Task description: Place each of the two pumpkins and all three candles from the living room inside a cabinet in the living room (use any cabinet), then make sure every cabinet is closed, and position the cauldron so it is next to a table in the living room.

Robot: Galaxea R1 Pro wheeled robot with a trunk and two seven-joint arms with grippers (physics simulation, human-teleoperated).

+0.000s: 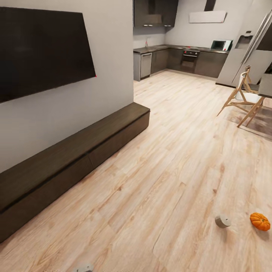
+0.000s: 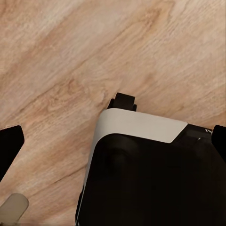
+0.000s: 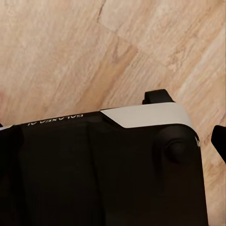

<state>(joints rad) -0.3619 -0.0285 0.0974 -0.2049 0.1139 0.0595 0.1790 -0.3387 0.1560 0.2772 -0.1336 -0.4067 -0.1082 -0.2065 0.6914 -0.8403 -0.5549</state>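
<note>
The long, low dark-brown cabinet (image 1: 75, 151) runs along the left wall under a black TV, with its plain front panels shut. An orange pumpkin (image 1: 260, 221) lies on the wood floor at the lower right. A short grey candle (image 1: 223, 221) lies just left of it. A pale grey part of my own body peeks in at the bottom edge. My left gripper (image 2: 113, 141) hangs open over the floor and my own base, holding nothing. My right gripper (image 3: 113, 141) also looks open and empty. The cauldron is out of view.
A wooden-legged chair (image 1: 241, 99) stands at the right beside a grey tabletop (image 1: 265, 85) on the wood floor. A kitchen with grey cupboards (image 1: 177, 58) and a fridge lies beyond. Broad wood floor stretches between the cabinet and the pumpkin.
</note>
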